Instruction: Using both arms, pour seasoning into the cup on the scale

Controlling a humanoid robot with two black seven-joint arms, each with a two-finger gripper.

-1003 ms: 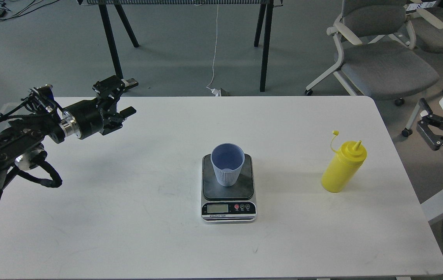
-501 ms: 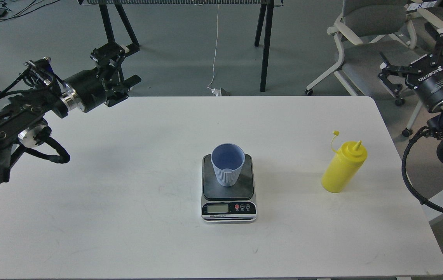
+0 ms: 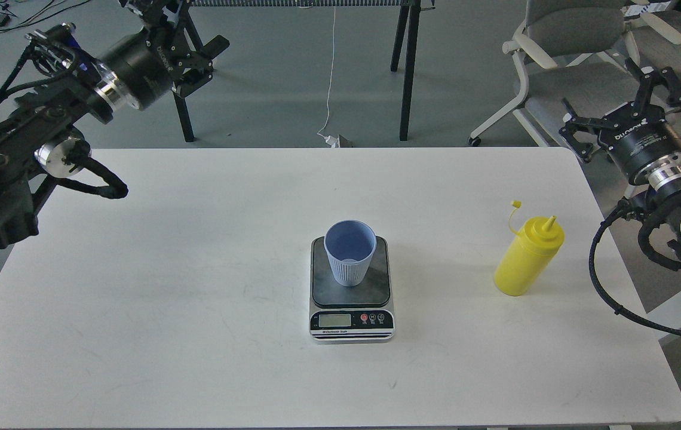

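Currently right gripper (image 3: 621, 104) raised off surface (image 3: 197, 298), fingers spread wide, holding nothing. Seasoning (image 3: 527, 258) upright below and left of it, well apart. Cup (image 3: 350, 252) upright on scale (image 3: 350, 289), further left. Left gripper (image 3: 188, 27) high, far from cup, fingers apart, nothing held.
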